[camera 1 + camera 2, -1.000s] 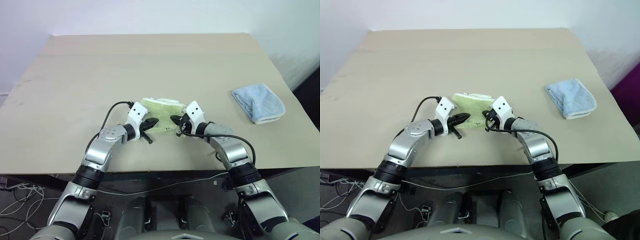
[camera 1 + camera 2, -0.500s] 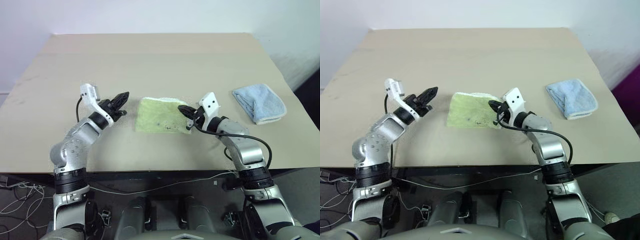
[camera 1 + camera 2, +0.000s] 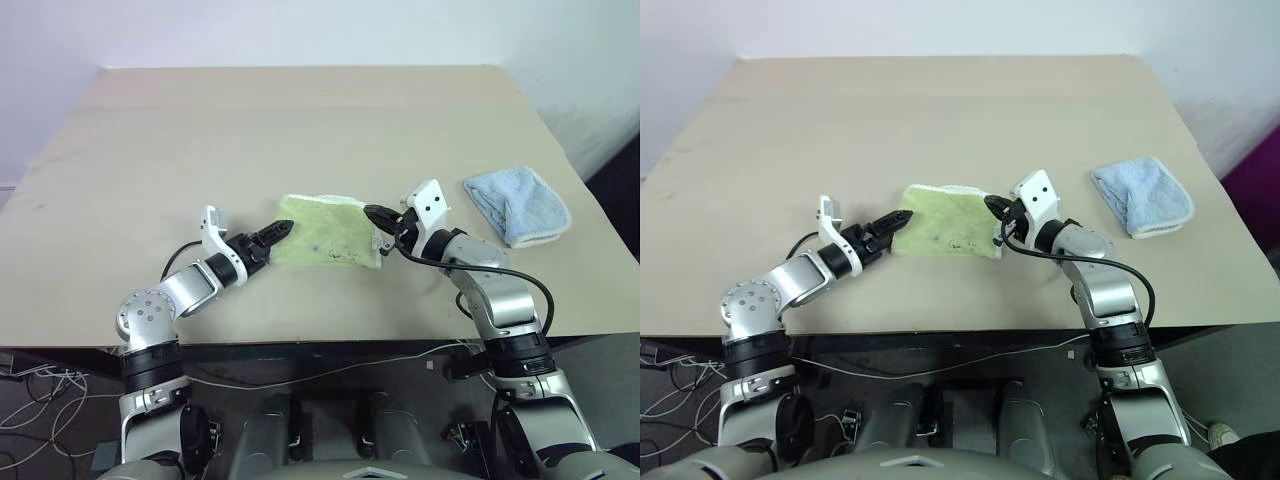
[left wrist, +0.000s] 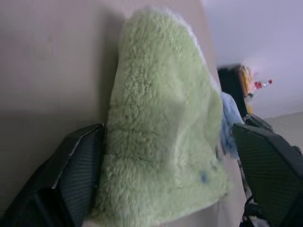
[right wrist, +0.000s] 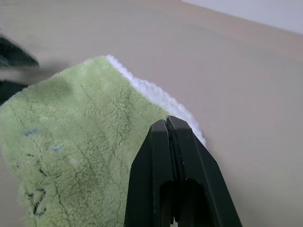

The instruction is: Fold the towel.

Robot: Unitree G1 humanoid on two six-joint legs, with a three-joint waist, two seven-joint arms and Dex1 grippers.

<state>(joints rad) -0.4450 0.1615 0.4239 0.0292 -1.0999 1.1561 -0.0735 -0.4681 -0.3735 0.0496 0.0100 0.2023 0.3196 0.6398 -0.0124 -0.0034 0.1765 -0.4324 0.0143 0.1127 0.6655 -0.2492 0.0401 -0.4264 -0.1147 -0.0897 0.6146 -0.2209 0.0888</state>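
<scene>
The towel (image 3: 325, 238) lies folded into a light yellow-green rectangle with white edging, near the table's front middle. My left gripper (image 3: 278, 232) is at its left edge. In the left wrist view this gripper (image 4: 168, 132) is open, one black finger (image 4: 75, 175) on each side of the towel (image 4: 161, 118). My right gripper (image 3: 375, 213) hovers at the towel's far right corner, shut, with nothing seen between its fingers (image 5: 168, 156). The towel (image 5: 85, 137) lies just beyond and below them.
A smaller light blue towel (image 3: 518, 205) lies folded near the right edge of the beige table (image 3: 300, 130). A white cable runs under the table's front edge.
My left arm swung out to the left, then came back to the towel's left edge, rolled and opened. My right gripper lifted and drew right, staying shut. The towel now lies spread flatter.
</scene>
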